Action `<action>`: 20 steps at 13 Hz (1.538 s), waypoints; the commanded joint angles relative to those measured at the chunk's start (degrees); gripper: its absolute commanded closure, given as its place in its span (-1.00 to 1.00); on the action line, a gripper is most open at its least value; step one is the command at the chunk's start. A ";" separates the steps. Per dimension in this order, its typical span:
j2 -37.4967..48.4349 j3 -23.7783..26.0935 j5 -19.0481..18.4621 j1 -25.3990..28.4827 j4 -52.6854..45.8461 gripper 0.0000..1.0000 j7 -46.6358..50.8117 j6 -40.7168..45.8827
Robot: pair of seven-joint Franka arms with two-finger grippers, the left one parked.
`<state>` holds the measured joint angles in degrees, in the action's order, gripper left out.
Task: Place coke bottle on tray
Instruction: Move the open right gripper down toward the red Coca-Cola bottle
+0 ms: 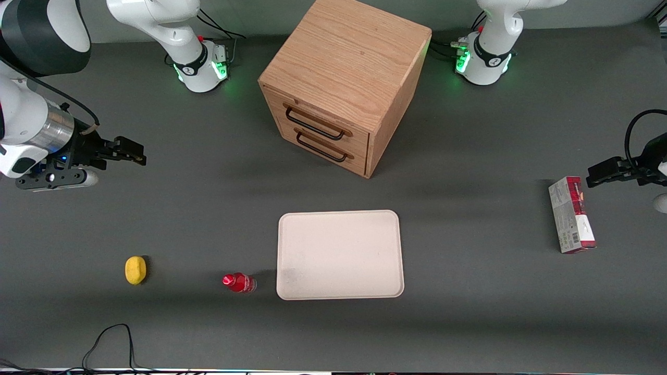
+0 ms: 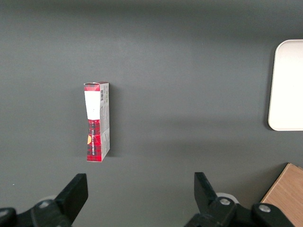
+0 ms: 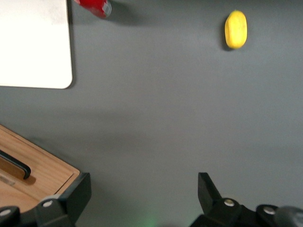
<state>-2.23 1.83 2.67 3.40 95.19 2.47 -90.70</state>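
Note:
The coke bottle [image 1: 239, 282], small with a red cap and red label, lies on its side on the grey table beside the tray's near corner, toward the working arm's end. It also shows in the right wrist view [image 3: 94, 7], cut off by the frame edge. The cream-white tray [image 1: 340, 254] lies flat in the middle of the table, in front of the cabinet; its corner shows in the right wrist view [image 3: 33, 42]. My right gripper [image 1: 130, 151] hovers open and empty at the working arm's end, well above the table and farther from the front camera than the bottle.
A wooden two-drawer cabinet [image 1: 344, 78] stands farther from the front camera than the tray. A yellow lemon-like lump [image 1: 135, 270] lies beside the bottle, toward the working arm's end. A red-and-grey carton box [image 1: 571, 214] lies toward the parked arm's end. A black cable [image 1: 112, 338] loops at the table's near edge.

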 commanded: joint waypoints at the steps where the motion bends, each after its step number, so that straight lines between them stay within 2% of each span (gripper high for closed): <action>1: -0.41 0.89 1.28 -1.20 -1.33 -1.00 -1.24 1.93; 14: -1.89 0.63 1.46 -1.20 -2.55 -1.00 -0.36 3.42; 16: -6.00 0.90 1.46 -0.07 -7.10 -1.00 1.90 3.42; 20: -20.58 0.90 1.11 7.39 -27.02 -1.00 14.01 7.54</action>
<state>-12.55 2.78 3.35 7.59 82.45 10.06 -87.82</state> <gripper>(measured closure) 0.000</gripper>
